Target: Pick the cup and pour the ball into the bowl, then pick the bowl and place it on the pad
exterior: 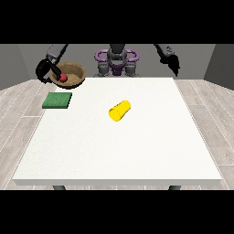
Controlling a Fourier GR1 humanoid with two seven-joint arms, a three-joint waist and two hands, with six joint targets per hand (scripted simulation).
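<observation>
On the table, largest thing first:

Table (137, 151): a large white top that fills most of the front view, with pale wood-plank floor showing past its edges and two dark legs just visible under its near edge.

Robot (117, 59): small at the far edge of the table, grey with purple rings at the shoulders, one arm reaching out to each side of the view.

Bowl (78, 72): brown and wooden-looking, held up above the table's far corner at the view's left, tilted so its inside faces the camera – it is not resting on the table or on the pad.

Pad (57, 100): a flat green square lying on the table near the left edge, below the bowl in the view and apart from it.

Cup (119, 111): yellow, lying on its side near the middle of the table, its open mouth turned toward the camera and the view's left; well apart from both hands.

Hand at the view's left (45, 69): black, its fingers curled round the bowl's left rim – it is carrying the bowl.

Hand at the view's right (173, 61): black, raised beyond the table's far right corner, holding nothing; how its fingers lie I cannot tell.

Ball (63, 78): red, sitting inside the bowl toward its left side.
</observation>
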